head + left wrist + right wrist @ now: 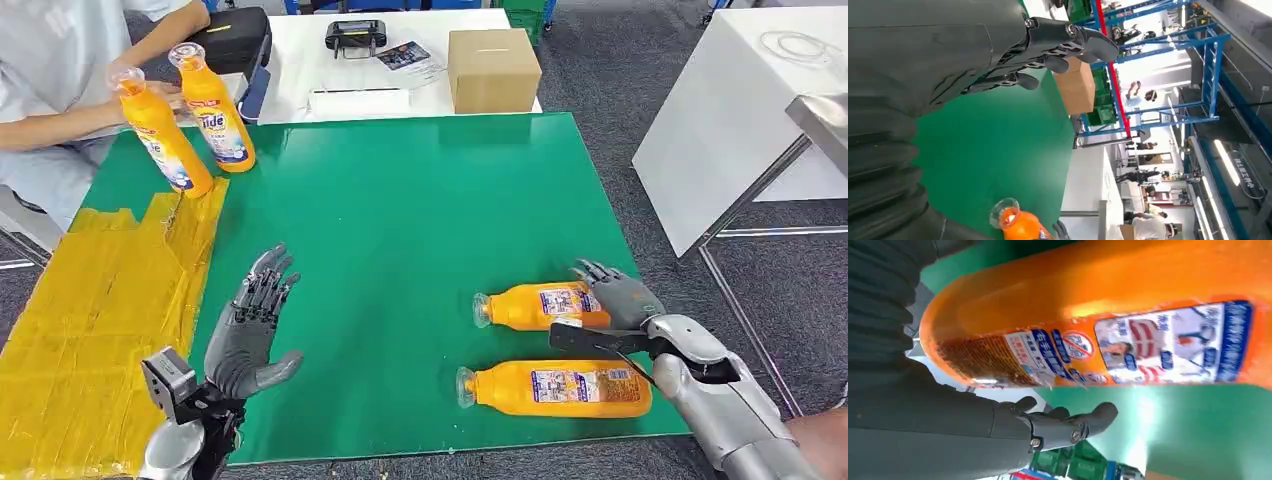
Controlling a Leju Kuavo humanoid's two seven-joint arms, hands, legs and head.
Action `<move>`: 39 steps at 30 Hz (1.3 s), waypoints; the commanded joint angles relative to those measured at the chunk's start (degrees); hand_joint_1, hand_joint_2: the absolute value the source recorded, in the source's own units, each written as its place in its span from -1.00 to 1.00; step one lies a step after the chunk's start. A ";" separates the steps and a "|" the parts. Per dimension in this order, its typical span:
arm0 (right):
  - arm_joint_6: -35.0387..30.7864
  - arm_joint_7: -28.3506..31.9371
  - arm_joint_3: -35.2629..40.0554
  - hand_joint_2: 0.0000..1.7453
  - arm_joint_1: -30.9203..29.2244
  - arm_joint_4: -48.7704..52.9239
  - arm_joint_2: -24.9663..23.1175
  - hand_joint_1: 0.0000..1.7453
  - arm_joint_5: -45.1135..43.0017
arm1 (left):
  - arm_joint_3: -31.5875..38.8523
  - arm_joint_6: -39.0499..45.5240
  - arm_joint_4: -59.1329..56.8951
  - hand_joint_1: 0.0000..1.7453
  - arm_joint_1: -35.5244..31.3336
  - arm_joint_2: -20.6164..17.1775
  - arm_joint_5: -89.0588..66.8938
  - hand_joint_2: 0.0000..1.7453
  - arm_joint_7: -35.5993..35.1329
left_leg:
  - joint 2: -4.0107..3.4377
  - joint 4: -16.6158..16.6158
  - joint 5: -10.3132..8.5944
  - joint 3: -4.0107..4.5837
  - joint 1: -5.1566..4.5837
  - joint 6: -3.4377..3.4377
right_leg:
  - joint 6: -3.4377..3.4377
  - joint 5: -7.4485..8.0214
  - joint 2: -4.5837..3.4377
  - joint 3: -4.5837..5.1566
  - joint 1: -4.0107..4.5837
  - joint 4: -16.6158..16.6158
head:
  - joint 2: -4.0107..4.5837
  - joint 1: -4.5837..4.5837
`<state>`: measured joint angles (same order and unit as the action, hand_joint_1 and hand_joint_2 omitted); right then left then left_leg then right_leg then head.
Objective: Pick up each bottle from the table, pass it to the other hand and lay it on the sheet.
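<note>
Two orange bottles lie on their sides on the green mat (400, 220) at the right: a far bottle (540, 305) and a near bottle (555, 388), caps pointing left. My right hand (620, 295) is at the far bottle's base end with fingers closing on it. In the right wrist view that orange bottle (1098, 315) looms close, and my fingers (1068, 425) stretch out past it. My left hand (250, 320) hovers open over the mat beside the yellow sheet (90, 320). In the left wrist view its fingers (1058, 45) are extended, and a bottle cap (1008, 220) shows across the mat.
In front of a person at the far left stand two more orange bottles, both upright, at the mat's corner. A cardboard box (492, 68) and a black device (355, 35) sit on the white table behind. Another white table (730, 130) stands at the right.
</note>
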<state>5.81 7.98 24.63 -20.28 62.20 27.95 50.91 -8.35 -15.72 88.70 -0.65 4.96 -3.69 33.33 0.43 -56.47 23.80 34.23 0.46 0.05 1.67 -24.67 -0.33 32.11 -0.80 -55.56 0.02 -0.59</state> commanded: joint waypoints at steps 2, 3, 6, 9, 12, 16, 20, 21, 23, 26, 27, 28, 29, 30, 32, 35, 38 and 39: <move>1.08 1.09 6.07 1.00 -6.87 -14.20 -3.39 0.96 1.33 | -1.85 -0.41 -4.90 -1.00 -3.42 -1.14 -0.04 1.00 -0.30 | -0.10 0.06 0.06 -0.23 0.04 -0.01 | -0.06 -0.01 -0.07 -0.22 0.05 0.10 | 0.00 0.00; 1.21 1.28 7.09 1.00 -7.56 -15.49 -3.39 0.98 1.39 | -2.03 -0.35 -5.06 -1.00 -3.56 -1.20 0.06 1.00 -0.34 | -0.08 0.07 0.09 -0.32 0.03 -0.01 | -0.07 -0.05 -0.06 -0.31 0.05 0.12 | 0.00 0.00; 1.37 1.58 7.97 1.00 -8.13 -16.40 -3.07 1.00 1.33 | -2.15 -0.26 -5.29 -1.00 -3.61 -1.31 0.15 1.00 -0.41 | -0.06 0.06 0.07 -0.34 0.05 0.01 | -0.06 -0.03 -0.03 -0.32 0.07 0.13 | 0.00 0.02; 1.51 1.75 8.26 1.00 -8.27 -16.64 -2.76 0.98 1.29 | -2.20 -0.21 -5.41 -1.00 -3.66 -1.33 0.19 1.00 -0.45 | -0.07 0.07 0.09 -0.43 0.06 0.01 | -0.07 -0.04 -0.01 -0.44 0.07 0.15 | 0.00 0.02; 1.51 1.79 8.40 1.00 -8.27 -16.67 -2.66 1.00 1.26 | -2.20 -0.16 -5.43 -1.00 -3.66 -1.32 0.23 1.00 -0.47 | -0.02 0.07 0.08 -0.53 0.07 0.00 | -0.08 -0.05 0.05 -0.54 0.09 0.16 | 0.00 0.02; -2.26 1.50 7.14 1.00 -6.77 -15.00 -4.33 1.00 0.20 | -2.05 0.31 -4.58 -1.00 -3.09 -1.32 0.46 1.00 -0.76 | -0.02 0.07 0.06 -0.51 0.07 -0.01 | -0.07 -0.04 0.03 -0.52 0.08 0.14 | 0.00 0.02; -5.27 0.42 5.53 1.00 -5.31 -13.17 -6.80 1.00 0.38 | -1.88 0.46 -3.69 -1.00 -2.48 -1.30 0.40 1.00 -0.99 | -0.11 0.09 0.06 -0.53 0.07 -0.02 | -0.07 -0.01 -0.09 -0.50 0.08 0.14 | 0.00 0.02; -5.27 0.42 5.53 1.00 -5.31 -13.17 -6.80 1.00 0.38 | -1.88 0.46 -3.69 -1.00 -2.48 -1.30 0.40 1.00 -0.99 | -0.17 0.09 0.11 -0.61 0.09 -0.02 | -0.10 -0.03 -0.11 -0.57 0.11 0.16 | 0.00 0.02; -9.31 -0.41 1.87 1.00 -2.80 -9.77 -9.33 1.00 0.81 | -2.16 0.61 -2.75 -1.00 -2.03 -1.30 -0.25 1.00 -1.71 | -0.30 0.08 0.13 -0.64 0.10 -0.03 | -0.11 -0.04 -0.15 -0.57 0.12 0.15 | 0.00 0.00; -15.30 -0.89 -4.60 1.00 2.44 -1.30 -14.35 1.00 1.85 | -3.16 1.21 -1.24 -1.00 -1.53 -1.40 -1.39 1.00 -3.15 | -0.24 0.10 0.16 -0.73 0.15 -0.04 | -0.15 -0.08 -0.06 -0.69 0.18 0.20 | 0.00 0.04; -15.75 -1.27 -5.62 1.00 3.80 1.33 -15.31 1.00 2.26 | -3.51 1.35 -0.92 -1.00 -1.52 -1.45 -1.53 1.00 -3.60 | -0.23 0.10 0.10 -0.61 0.14 -0.04 | -0.11 -0.04 -0.08 -0.54 0.16 0.16 | 0.00 0.02; -20.23 0.38 -9.17 1.00 5.75 4.85 -18.21 1.00 0.63 | -3.92 1.60 -0.84 -1.00 -1.65 -1.44 -1.67 1.00 -4.28 | -0.30 0.09 0.16 -0.69 0.17 -0.06 | -0.14 -0.07 -0.14 -0.61 0.20 0.17 | 0.00 0.04; -23.17 2.70 -13.08 1.00 7.99 9.09 -22.12 1.00 -2.63 | -4.34 2.06 -1.07 -1.00 -2.13 -1.12 -1.24 1.00 -5.06 | -0.27 0.05 0.07 -0.46 0.15 -0.05 | -0.09 -0.01 -0.14 -0.38 0.17 0.09 | 0.00 0.02; -23.79 3.08 -14.44 1.00 9.25 11.49 -24.02 1.00 -4.14 | -4.73 2.16 -1.66 -1.00 -2.83 -0.91 -0.62 1.00 -5.82 | -0.28 0.06 0.14 -0.56 0.17 -0.07 | -0.13 -0.07 -0.15 -0.48 0.20 0.10 | 0.00 0.02; -26.43 5.13 -16.68 1.00 11.37 15.44 -27.48 1.00 -7.91 | -5.40 2.88 -3.78 -1.00 -4.79 -0.63 1.07 1.00 -7.56 | -0.28 0.05 0.16 -0.49 0.16 -0.09 | -0.15 -0.10 -0.16 -0.40 0.19 0.02 | 0.00 0.02; -27.71 10.50 -18.97 1.00 13.25 20.12 -31.78 1.00 -18.35 | -6.41 3.37 -6.37 -1.00 -6.83 -0.82 1.89 1.00 -9.34 | -0.03 0.01 0.12 -0.34 0.17 -0.06 | -0.13 -0.14 0.07 -0.30 0.20 -0.02 | 0.00 0.02; -27.01 14.83 -18.42 1.00 14.03 23.65 -34.83 1.00 -25.75 | -7.56 3.62 -8.98 -1.00 -9.07 -0.89 3.23 1.00 -10.19 | 0.08 0.01 0.12 -0.35 0.19 -0.04 | -0.13 -0.19 0.15 -0.34 0.20 -0.03 | 0.00 0.00; -26.92 15.20 -17.75 1.00 13.94 24.06 -35.37 1.00 -26.38 | -7.85 3.71 -9.43 -1.00 -9.57 -0.84 3.42 1.00 -10.31 | 0.11 0.01 0.07 -0.27 0.19 -0.03 | -0.11 -0.15 0.18 -0.28 0.20 -0.01 | 0.00 0.04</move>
<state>-21.59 16.69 13.51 -10.45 73.23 4.84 35.78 -12.30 -12.52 87.52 -3.56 4.92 -2.21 25.01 0.47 -56.45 23.81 34.11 0.64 0.03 1.63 -24.73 -0.26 32.00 -0.63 -55.57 0.02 -0.55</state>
